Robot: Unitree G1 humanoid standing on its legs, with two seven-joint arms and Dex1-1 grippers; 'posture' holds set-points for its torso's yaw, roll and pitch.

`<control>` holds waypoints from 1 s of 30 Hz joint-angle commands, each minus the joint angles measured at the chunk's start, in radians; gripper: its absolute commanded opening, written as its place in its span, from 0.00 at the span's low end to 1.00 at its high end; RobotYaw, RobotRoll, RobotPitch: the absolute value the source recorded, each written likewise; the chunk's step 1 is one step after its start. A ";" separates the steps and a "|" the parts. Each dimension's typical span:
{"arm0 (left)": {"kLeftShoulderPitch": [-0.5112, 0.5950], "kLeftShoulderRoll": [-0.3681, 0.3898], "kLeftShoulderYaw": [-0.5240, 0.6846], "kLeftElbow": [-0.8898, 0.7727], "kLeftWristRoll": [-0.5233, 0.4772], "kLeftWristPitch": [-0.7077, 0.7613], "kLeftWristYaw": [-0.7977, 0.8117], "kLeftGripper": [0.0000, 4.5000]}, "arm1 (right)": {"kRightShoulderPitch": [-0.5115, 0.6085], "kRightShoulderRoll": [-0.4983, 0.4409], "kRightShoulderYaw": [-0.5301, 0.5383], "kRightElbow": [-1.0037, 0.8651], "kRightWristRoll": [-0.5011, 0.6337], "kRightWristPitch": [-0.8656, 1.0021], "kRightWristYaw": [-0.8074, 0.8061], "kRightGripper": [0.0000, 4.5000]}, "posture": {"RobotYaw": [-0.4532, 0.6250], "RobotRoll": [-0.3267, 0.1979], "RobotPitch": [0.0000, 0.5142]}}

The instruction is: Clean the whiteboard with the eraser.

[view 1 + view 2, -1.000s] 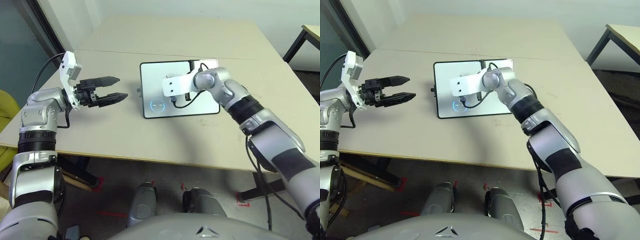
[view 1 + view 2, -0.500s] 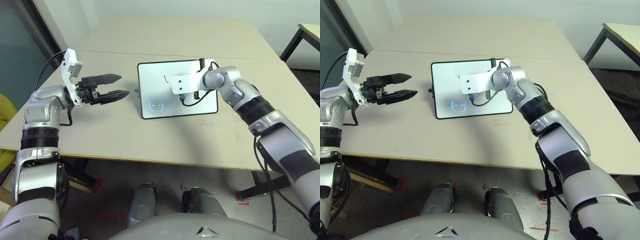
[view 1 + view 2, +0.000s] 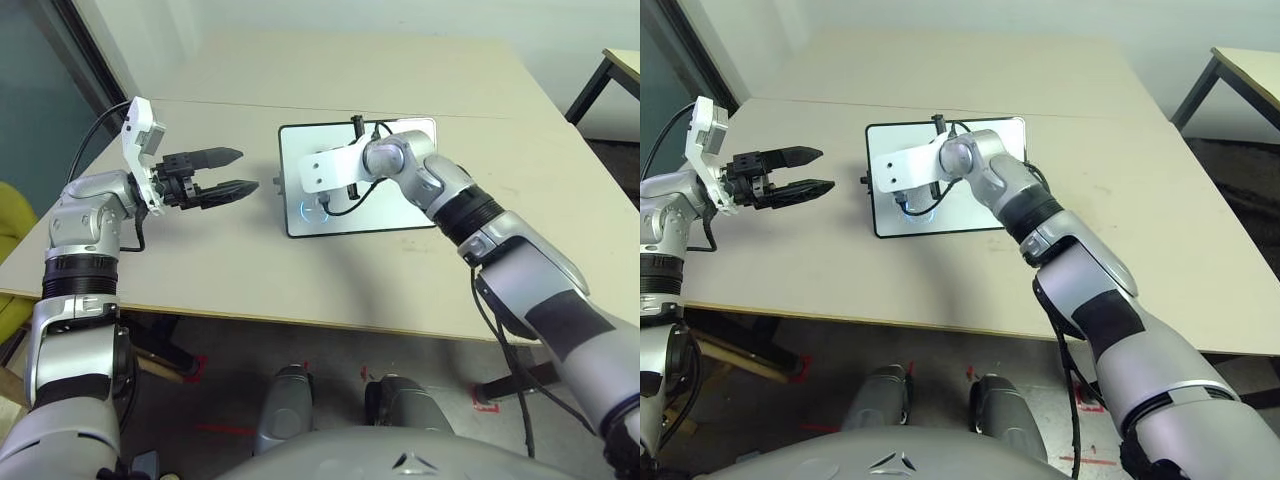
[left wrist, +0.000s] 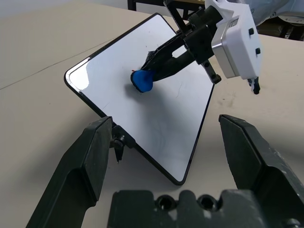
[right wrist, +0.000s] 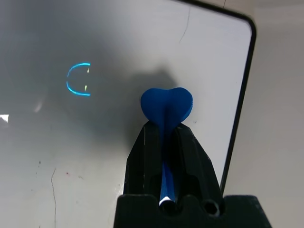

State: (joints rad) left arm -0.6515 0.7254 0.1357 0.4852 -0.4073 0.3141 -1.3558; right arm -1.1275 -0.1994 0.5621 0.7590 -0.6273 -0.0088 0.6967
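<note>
Eraser (image 5: 166,105) sits pinched between the fingers of the right gripper (image 5: 165,137), squeezed so its blue tip bulges out past the fingertips like a small heart. That tip presses on the whiteboard (image 3: 400,205) near the board's left end, and the left wrist view shows the same contact, blue eraser end down on the white surface under the black fingers (image 4: 164,64). Just beside the eraser, toward the board's near left corner, lies a faint bluish arc of light (image 5: 78,80), not touching the tip. A thin stroke (image 5: 186,19) and a few tiny specks show elsewhere on the surface. The board stands tilted on the beige worktop (image 3: 240,270), with a thin black frame, rounded corners and a small knob (image 4: 118,141) on its left edge. The right arm (image 3: 470,215) reaches across the board from the right, its white wrist block above the board's middle. The left gripper (image 3: 232,171) hangs over the worktop to the left of the board, its two black fingers spread apart and holding nothing, their tips pointing at the board's left edge but clear of it. A second table (image 3: 610,75) stands off at the far right.
</note>
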 commanded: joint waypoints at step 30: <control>-0.012 -0.002 -0.013 0.007 0.007 -0.011 -0.004 1.00 | -0.026 -0.056 0.001 0.065 -0.003 -0.006 -0.027 0.02 | 0.71 0.62 0.00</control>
State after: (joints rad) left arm -0.6548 0.7223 0.1344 0.4887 -0.4067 0.3086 -1.3568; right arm -1.1354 -0.2674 0.5556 0.8003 -0.6305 -0.0093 0.6742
